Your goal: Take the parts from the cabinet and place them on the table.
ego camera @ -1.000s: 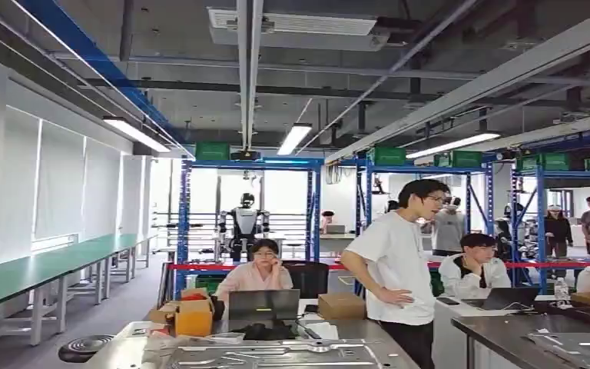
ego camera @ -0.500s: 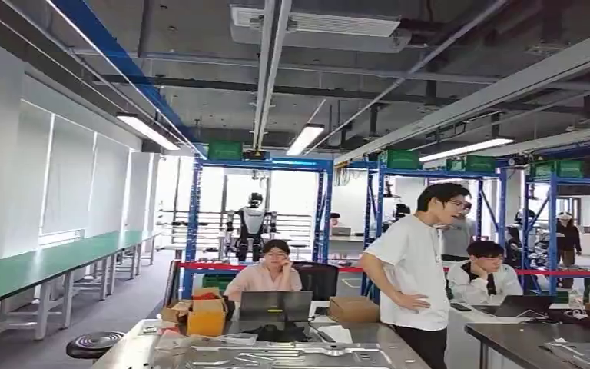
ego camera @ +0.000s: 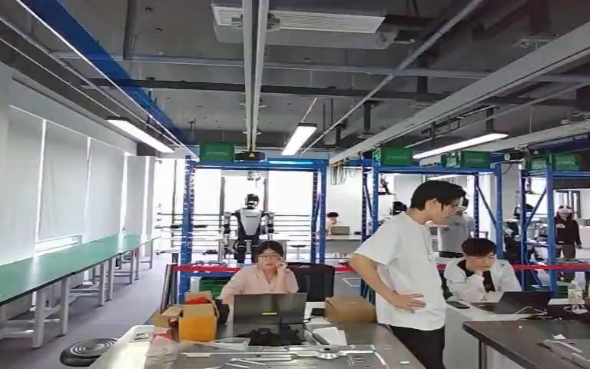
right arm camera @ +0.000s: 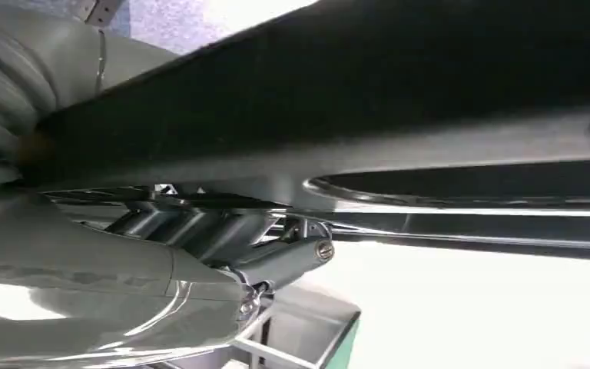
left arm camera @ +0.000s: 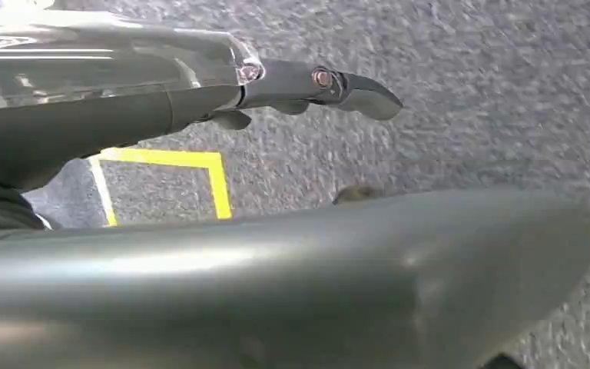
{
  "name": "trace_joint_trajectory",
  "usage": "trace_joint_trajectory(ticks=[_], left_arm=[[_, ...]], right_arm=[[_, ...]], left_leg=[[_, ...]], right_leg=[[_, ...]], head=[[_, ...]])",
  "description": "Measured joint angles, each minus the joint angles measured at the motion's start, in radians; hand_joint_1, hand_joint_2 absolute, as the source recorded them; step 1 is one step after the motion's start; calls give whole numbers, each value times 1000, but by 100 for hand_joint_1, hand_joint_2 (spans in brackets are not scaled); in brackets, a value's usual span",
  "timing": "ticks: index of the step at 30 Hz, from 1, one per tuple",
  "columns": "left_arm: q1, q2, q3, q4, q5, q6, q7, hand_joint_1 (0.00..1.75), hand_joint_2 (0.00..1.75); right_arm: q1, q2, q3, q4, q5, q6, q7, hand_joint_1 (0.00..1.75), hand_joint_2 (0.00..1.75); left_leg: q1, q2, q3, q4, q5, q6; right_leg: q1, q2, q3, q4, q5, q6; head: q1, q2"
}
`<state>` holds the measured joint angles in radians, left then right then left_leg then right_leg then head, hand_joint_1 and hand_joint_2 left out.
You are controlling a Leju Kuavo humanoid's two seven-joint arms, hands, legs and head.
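Observation:
In the right wrist view a long dark metal part (right arm camera: 399, 100) with a bright rim runs across the frame. My right hand (right arm camera: 161, 261) grips it, fingers (right arm camera: 276, 257) curled up against its underside. My left hand (left arm camera: 200, 100) hangs over grey carpet. Its dark fingers (left arm camera: 353, 84) are stretched out straight, and the thick grey thumb (left arm camera: 315, 277) stands apart from them with nothing between. In the head view a steel table (ego camera: 384, 342) lies ahead at the lower edge, with flat stamped metal parts (ego camera: 276, 357) on it.
A person (ego camera: 411, 277) in a white shirt stands at the table's right corner. Others sit behind it by a laptop (ego camera: 269, 307) and cardboard boxes (ego camera: 197, 321). A second steel table (ego camera: 507, 334) is at lower right, a black stool (ego camera: 84, 354) at lower left. Yellow floor tape (left arm camera: 215, 181) lies under my left hand.
The whole head view has swayed right and then back left, so the camera has moved. The people and the things on the table keep their places.

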<state>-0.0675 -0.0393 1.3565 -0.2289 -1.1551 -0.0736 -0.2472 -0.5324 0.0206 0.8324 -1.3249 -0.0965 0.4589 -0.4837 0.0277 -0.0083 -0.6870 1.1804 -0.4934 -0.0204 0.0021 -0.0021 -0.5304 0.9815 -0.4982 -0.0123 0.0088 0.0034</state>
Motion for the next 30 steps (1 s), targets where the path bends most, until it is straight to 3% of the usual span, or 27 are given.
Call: trace_joint_trajectory(ticks=[1,2,3,5,7,8,9,11,12,13,14,16,17,18,19,20,21,23,24,26,27,28,29,30], left_arm=[[-1,0,0,0,0,0,0,0,175],[-2,-1,0,0,0,0,0,0,175],[-4,-1,0,0,0,-1,0,0,175],[-4,-1,0,0,0,-1,0,0,175],[-2,0,1,0,0,0,0,0,175],[-3,0,1,0,0,0,-1,0,175],[-4,0,1,0,0,0,-1,0,175],[-5,0,1,0,0,-1,-1,0,175],[-5,0,1,0,0,-1,-1,0,175],[-5,0,1,0,0,-1,-2,0,175],[-4,0,1,0,0,-1,-2,0,175],[-4,0,1,0,0,-1,-2,0,175],[-4,-1,1,0,0,-1,-3,0,175],[-2,-5,1,0,0,-1,-4,0,175],[-2,-5,1,0,0,-1,-5,0,175],[-1,-5,2,0,0,-1,-4,0,175],[0,-6,2,0,0,-1,-6,0,175],[-3,-6,2,0,0,-1,-6,0,175],[-6,-7,2,0,0,-1,-6,0,175],[-5,-6,3,0,0,-1,-7,0,175],[-3,-6,3,0,0,-1,-7,0,175],[0,-6,3,0,0,-1,-7,0,175],[1,-6,3,0,0,-1,-7,0,175],[1,-6,3,0,0,-1,-7,0,175]], right_arm=[[-1,0,0,0,0,0,0,175,175],[-1,0,0,1,0,0,0,175,175],[-4,0,0,2,1,0,1,175,175],[-5,0,-1,2,2,0,1,175,175],[-6,1,-2,1,2,0,1,175,175],[-7,1,-3,-3,2,-3,0,175,175],[-7,1,-5,-5,3,-5,-2,175,175],[-3,1,-6,-5,1,-7,-2,175,175],[3,1,-8,-5,-2,-6,-2,175,175],[7,1,-11,-5,-5,-6,-2,175,175],[9,1,-13,-5,-8,-3,-1,175,175],[9,1,-19,-5,-23,6,1,175,175],[9,1,-23,-5,-27,8,2,175,175],[9,1,-24,-3,-29,8,3,175,175],[7,3,-25,-2,-27,7,6,175,175],[8,3,-28,-2,-22,2,7,175,175],[10,3,-30,-2,-16,-4,10,175,175],[8,5,-30,-2,-8,-8,13,175,175],[5,8,-30,-2,-7,-8,13,175,175],[5,10,-30,-1,-6,-8,14,175,175],[7,10,-29,0,-4,-8,14,175,175],[9,10,-28,2,-3,-8,14,175,175],[10,10,-27,3,-2,-8,14,175,175],[9,10,-27,3,-2,-8,14,175,175]], left_leg=[[4,3,39,-93,55,-4],[1,6,56,-115,39,-3],[0,5,68,-145,31,8],[-5,4,63,-133,22,27],[-1,3,72,-136,19,36],[-1,2,77,-138,15,42],[-1,2,81,-138,12,48],[-3,2,89,-137,2,52],[-4,2,94,-137,-3,52],[-6,4,102,-137,-9,53],[-8,5,112,-138,-16,54],[-13,9,138,-140,-33,53],[-13,13,147,-143,-40,51],[-16,16,156,-148,-42,46],[-16,18,156,-153,-46,38],[-16,25,167,-156,-47,32],[-17,28,172,-151,-40,25],[-14,25,177,-131,-58,22],[-14,22,153,-87,-78,20],[-11,19,64,58,-141,9],[-10,19,19,118,-159,5],[-7,19,-5,134,-148,1],[-5,19,-6,106,-114,-2],[-1,19,10,45,-62,-6]], right_leg=[[-3,0,12,6,-13,6],[0,-1,16,8,-23,14],[5,2,12,23,-33,21],[5,1,13,20,-33,26],[1,1,15,24,-42,35],[0,1,2,58,-52,41],[-2,1,-30,119,-75,45],[-4,1,-132,285,-137,51],[-4,1,-173,339,-145,51],[-4,1,-193,347,-129,49],[-3,1,-189,309,-90,43],[8,-7,-134,134,35,20],[19,-29,-113,67,68,4],[24,-44,-111,70,33,-2],[26,-37,-101,44,32,-11],[26,-33,-102,43,46,-10],[27,-29,-95,36,43,-14],[15,-25,-63,14,46,-15],[14,-22,-59,12,44,-18],[13,-17,-53,12,35,-22],[13,-14,-50,13,30,-21],[12,-11,-44,13,26,-20],[10,-9,-37,14,19,-17],[8,-7,-27,15,12,-13]], head=[[0,0],[-1,0],[0,0],[-2,0],[-2,0],[-2,0],[-2,0],[-2,0],[-2,0],[-2,0],[-2,0],[-2,0],[-2,0],[-1,0],[-2,0],[-1,0],[-1,0],[-1,0],[-1,0],[-2,0],[-1,0],[-2,0],[-2,0],[-2,0]])
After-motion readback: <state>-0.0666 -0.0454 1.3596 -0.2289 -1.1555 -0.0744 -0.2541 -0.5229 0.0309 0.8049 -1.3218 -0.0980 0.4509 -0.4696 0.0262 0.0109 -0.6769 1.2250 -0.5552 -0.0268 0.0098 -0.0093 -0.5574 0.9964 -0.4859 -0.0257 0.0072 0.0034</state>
